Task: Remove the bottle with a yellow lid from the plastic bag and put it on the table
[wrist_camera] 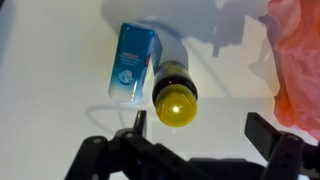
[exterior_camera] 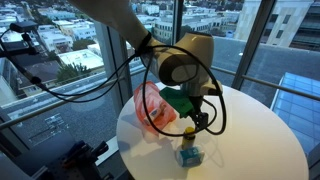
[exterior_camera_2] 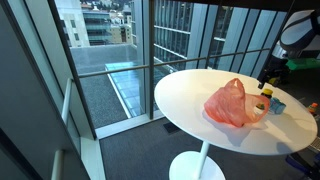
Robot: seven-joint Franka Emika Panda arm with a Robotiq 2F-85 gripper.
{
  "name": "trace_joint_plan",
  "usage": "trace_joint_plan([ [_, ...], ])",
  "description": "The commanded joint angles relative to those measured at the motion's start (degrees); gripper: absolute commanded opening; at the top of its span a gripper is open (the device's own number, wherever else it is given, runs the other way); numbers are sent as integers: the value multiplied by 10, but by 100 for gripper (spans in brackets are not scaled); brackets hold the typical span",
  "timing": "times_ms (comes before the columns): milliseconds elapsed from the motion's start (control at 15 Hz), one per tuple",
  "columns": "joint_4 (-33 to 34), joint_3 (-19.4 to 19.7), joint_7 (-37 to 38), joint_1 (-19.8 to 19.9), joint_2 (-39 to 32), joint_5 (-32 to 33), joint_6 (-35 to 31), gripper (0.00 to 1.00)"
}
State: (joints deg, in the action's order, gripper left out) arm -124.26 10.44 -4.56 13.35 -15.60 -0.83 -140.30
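hand (wrist_camera: 198, 123) spread wide above bottle (wrist_camera: 172, 78), gripping nothing. upright on desk (wrist_camera: 50, 50), yellow lid (wrist_camera: 175, 108) up, just beside teal box (wrist_camera: 132, 62), outside plastic bag (wrist_camera: 298, 60). stood so for stability; placement judged complete.

The small dark-bodied bottle (wrist_camera: 176, 85), which is being capped by its round yellow lid (wrist_camera: 176, 108), is being borne upright on the round white bench (exterior_camera_2: 190, 95), outside and just beside the thin, wrinkled, translucent orange-red plastic bag (exterior_camera_2: 230, 105), which is being supported, slumped, on the same bench.
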Motion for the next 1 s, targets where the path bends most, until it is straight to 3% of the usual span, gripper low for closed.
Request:
trace_joint_plan([
  [0, -12, -9, -34, 0, 47, -9, 47, 100],
  [267, -20, -22, -53, -13, 82, -15, 97, 100],
  [933, -57, -44, 54, -75, 190, 11, 144, 100],
])
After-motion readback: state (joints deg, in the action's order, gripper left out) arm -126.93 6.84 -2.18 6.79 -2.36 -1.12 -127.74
